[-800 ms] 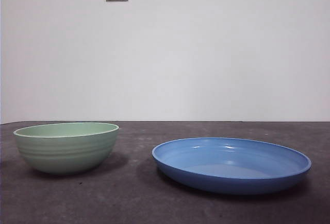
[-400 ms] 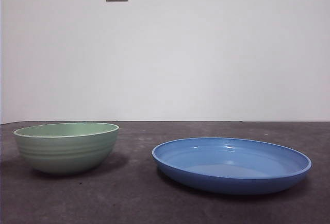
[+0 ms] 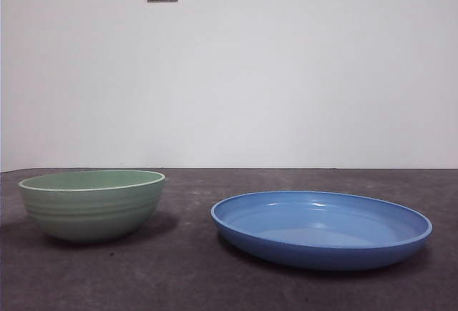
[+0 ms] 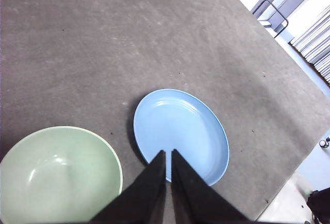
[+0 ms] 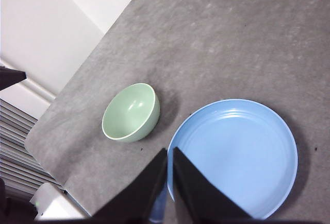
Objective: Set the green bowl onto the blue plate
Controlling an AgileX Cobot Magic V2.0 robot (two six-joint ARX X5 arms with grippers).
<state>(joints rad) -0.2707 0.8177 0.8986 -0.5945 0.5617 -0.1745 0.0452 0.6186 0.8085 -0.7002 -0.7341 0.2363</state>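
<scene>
On the dark grey desk (image 3: 215, 282) the green bowl (image 3: 91, 204) is sitting upright beside the blue plate (image 3: 321, 228), apart from it, while I am hovering high above, both pairs of jaws closed on nothing.

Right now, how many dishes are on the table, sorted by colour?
Green: 1, the green bowl
Blue: 1, the blue plate
Total: 2 dishes, standing apart on the dark table, both empty.

Even bright light; soft shadows beside green bowl (image 3: 91, 204); glare streaks inside blue plate (image 3: 321, 229); all sharp.
</scene>
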